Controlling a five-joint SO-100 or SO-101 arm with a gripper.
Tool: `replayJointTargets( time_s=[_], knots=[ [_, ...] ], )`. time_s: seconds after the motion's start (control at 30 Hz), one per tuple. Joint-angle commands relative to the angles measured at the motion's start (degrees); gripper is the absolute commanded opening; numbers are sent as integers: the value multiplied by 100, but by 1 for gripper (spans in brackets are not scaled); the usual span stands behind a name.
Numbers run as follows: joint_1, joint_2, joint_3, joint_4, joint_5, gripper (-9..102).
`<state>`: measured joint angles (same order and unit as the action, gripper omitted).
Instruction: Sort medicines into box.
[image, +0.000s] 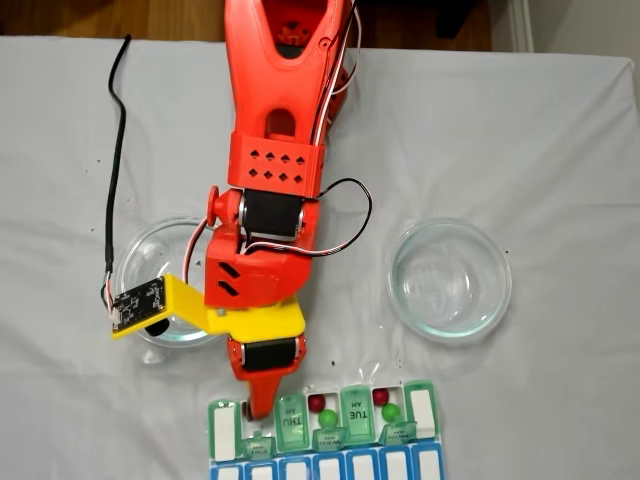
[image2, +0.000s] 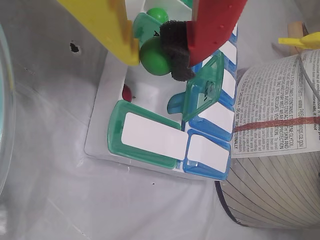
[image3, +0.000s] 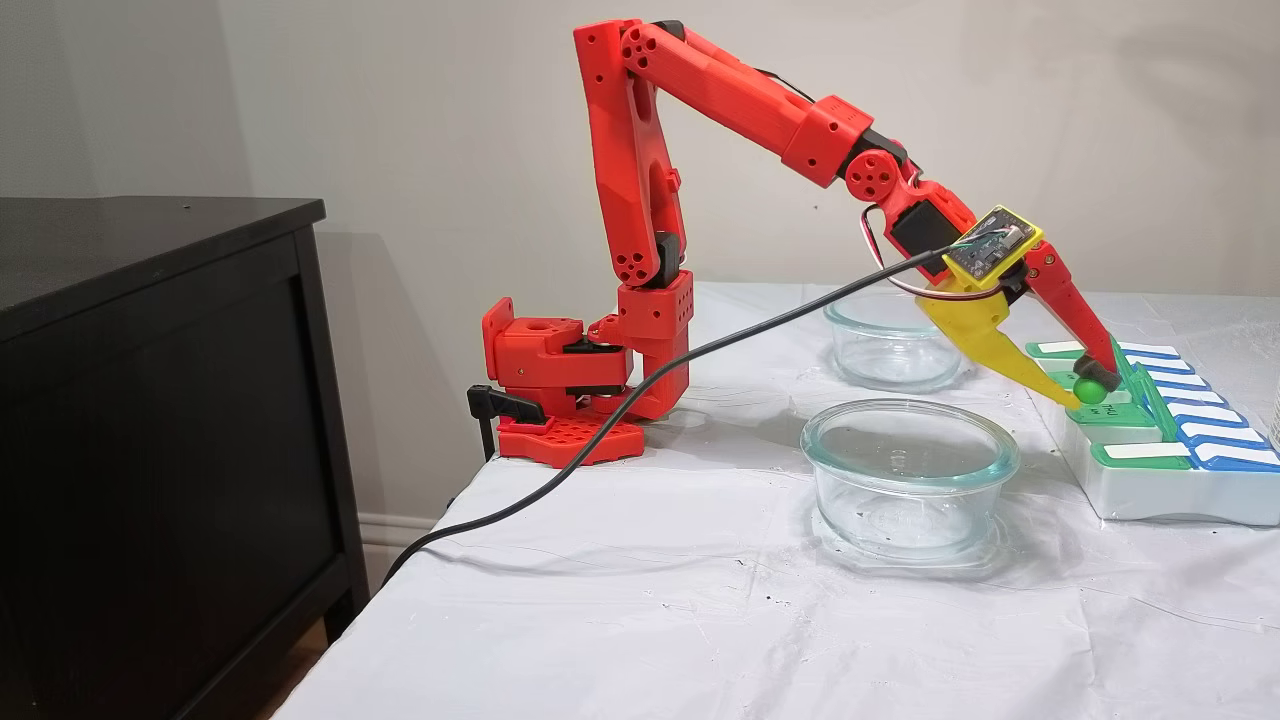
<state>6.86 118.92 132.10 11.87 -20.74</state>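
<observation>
My gripper (image2: 155, 62) is shut on a glossy green medicine ball (image2: 151, 54), pinched between the yellow finger and the black pad of the red finger. It hangs just above an open compartment of the box (image2: 145, 136), in which a red ball (image2: 127, 92) lies. Another green ball (image2: 159, 14) sits in a compartment further along. From above, the gripper (image: 256, 408) is over the left end of the box (image: 226, 428); two red balls (image: 316, 402) and two green balls (image: 327, 417) lie in open compartments to its right. From the side, the held ball (image3: 1090, 390) hovers over the box (image3: 1150, 500).
Two round clear glass dishes stand on the white cloth: one (image: 449, 278) to the right of the arm, one (image: 150, 255) partly under the wrist. A black cable (image: 115, 150) runs to the wrist camera. A printed container (image2: 280, 115) stands beside the box. A dark cabinet (image3: 150, 400) stands beside the table.
</observation>
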Motion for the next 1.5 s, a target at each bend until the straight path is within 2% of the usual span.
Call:
replayJointTargets(
  time_s=[0.0, 0.13, 0.33, 0.7, 0.93, 1.13, 1.23, 1.3, 1.47],
  knots=[
    [-35, -35, -606, -334, 44, 0],
    [-62, -149, -536, -483, 62, 0],
    [0, -483, -967, -132, 563, 0],
    [44, -650, -1081, -308, 738, 0],
    [26, -756, -1090, -202, 932, 17],
    [18, -703, -1046, -105, 967, 19],
    [26, -598, -1002, -105, 932, 16],
    [53, -316, -817, -308, 817, 0],
    [105, 861, -308, -334, 791, 0]
  ],
)
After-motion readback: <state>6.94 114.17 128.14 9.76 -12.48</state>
